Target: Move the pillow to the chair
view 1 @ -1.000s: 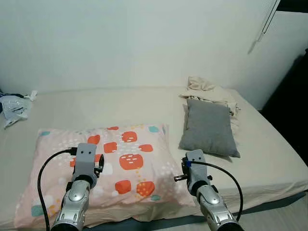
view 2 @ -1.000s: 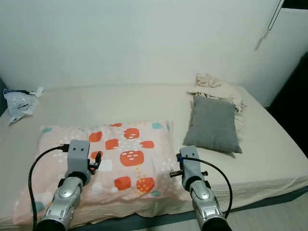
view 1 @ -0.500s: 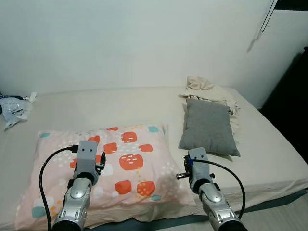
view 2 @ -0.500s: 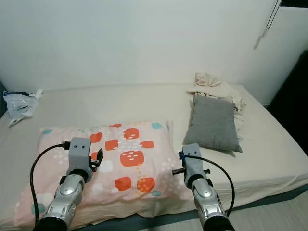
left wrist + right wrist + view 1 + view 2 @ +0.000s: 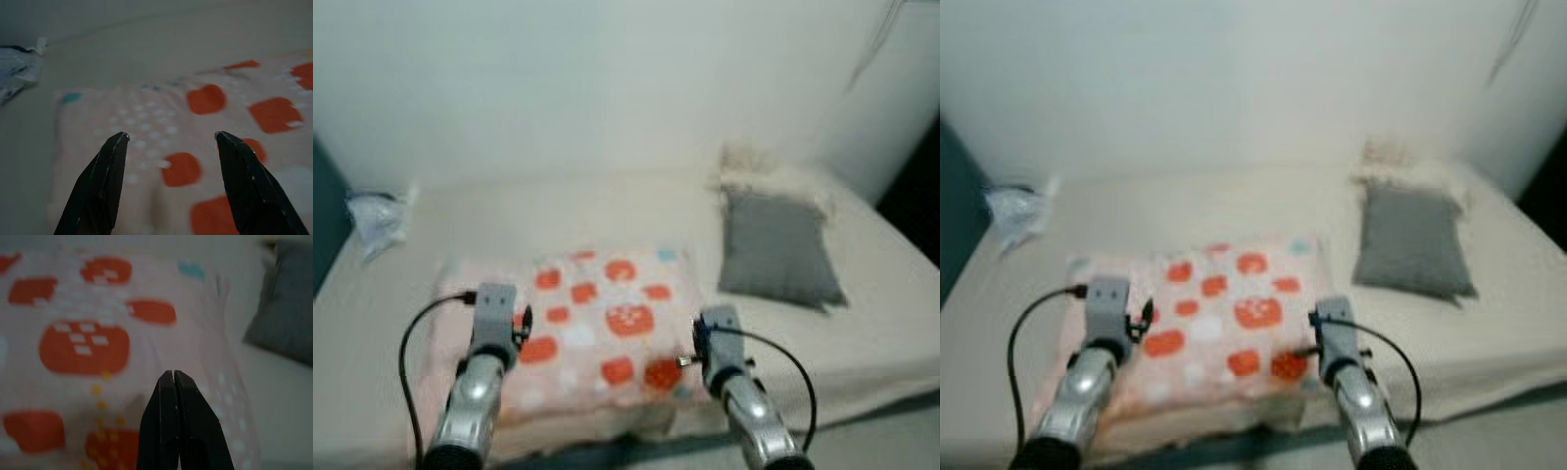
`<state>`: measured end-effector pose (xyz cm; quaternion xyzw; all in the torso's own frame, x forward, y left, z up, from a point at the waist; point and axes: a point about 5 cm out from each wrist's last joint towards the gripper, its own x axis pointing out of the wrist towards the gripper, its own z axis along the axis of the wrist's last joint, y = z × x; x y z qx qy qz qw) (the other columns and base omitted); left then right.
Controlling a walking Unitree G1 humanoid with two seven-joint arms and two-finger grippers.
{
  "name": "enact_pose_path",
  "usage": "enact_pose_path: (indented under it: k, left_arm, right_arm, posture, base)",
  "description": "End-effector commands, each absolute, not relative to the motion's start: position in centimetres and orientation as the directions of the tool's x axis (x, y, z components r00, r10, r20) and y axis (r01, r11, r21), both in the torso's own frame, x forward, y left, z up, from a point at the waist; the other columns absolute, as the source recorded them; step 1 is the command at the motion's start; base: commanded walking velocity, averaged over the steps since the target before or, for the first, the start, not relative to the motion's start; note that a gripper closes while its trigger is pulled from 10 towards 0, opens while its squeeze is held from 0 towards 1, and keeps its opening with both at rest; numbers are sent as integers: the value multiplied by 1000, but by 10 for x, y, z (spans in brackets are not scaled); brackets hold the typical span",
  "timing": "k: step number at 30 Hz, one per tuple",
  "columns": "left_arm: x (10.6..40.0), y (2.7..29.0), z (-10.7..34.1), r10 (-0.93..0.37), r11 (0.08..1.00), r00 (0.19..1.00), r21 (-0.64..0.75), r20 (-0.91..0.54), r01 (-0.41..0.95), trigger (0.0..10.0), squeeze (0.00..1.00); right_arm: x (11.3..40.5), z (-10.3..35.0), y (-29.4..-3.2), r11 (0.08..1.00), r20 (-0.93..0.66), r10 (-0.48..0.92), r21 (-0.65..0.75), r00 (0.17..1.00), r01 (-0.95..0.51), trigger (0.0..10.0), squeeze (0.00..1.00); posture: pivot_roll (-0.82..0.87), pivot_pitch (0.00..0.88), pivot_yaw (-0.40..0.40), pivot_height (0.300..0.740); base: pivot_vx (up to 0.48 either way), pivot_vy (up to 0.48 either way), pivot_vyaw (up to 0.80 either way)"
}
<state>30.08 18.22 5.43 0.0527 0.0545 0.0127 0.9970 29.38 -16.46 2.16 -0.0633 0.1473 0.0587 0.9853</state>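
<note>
The large soft pink fabric pillow with orange, white and teal squares (image 5: pixel 597 328) lies flat on the beige bed (image 5: pixel 558 215), close to its front edge, directly ahead of and below both pincers. The left pincer (image 5: pixel 168 139) hovers over the pillow's left part with its two black fingers (image 5: pixel 105 176) spread wide and nothing between them. The right pincer (image 5: pixel 173 382) is above the pillow's right part, near its right border, with its fingers pressed together and holding nothing. I judge that this pillow is light, thick and very soft, so it will bend and sag if it is held at one point only; the cloth is not slippery and nothing here is fragile. A good hold seems to be on the two opposite short edges or corners, one pincer on each side, pinching cloth together with some filling so that the cover alone does not stretch away. The right pincer must open first for this. I count two pillows: the patterned one and a smaller plain grey pillow (image 5: pixel 775 247), which lies far ahead and to the right of the right pincer. Behind it is one heap of crumpled cream cloth (image 5: pixel 766 174). Far ahead and to the left of the left pincer there is one whitish crumpled bag (image 5: pixel 380 217). The head views are blurred.
</note>
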Motion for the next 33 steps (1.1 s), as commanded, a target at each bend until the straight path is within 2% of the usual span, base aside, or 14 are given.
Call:
enact_pose_path:
  k: [1,6,9,17,26,33]
  left_arm:
    - [297,183,48,30,993,990,115,-138,-14,10000,0]
    - [298,182,49,25,992,990,127,-136,-8,10000,0]
    - [299,182,50,37,996,991,85,-126,-27,10000,0]
    - [299,187,43,82,991,979,117,-186,-61,10000,0]
    - [295,181,33,48,989,973,150,-226,-14,10000,0]
    - [299,181,37,58,989,976,144,-210,-28,10000,0]
  right_arm:
    - [288,15,-162,987,-323,97,-91,941,-133,10000,0]
    - [289,15,-162,988,-321,93,-90,942,-129,10000,0]
    - [289,15,-163,987,-324,93,-91,942,-129,10000,0]
    - [289,15,-162,988,-325,91,-90,941,-126,10000,0]
    - [294,18,-159,989,-318,94,-79,943,-125,10000,0]
    - [299,23,-154,989,-297,106,-65,949,-131,10000,0]
  posture:
    - [-113,55,-25,740]
    - [-108,55,-25,740]
    - [-106,53,-25,740]
    - [-103,47,-25,740]
    - [-104,36,-30,740]
    - [-102,24,-34,740]
  base:
    - [0,-480,0]
    - [0,-480,0]
    - [0,0,0]
    - [0,0,0]
    - [0,0,0]
    - [0,0,0]
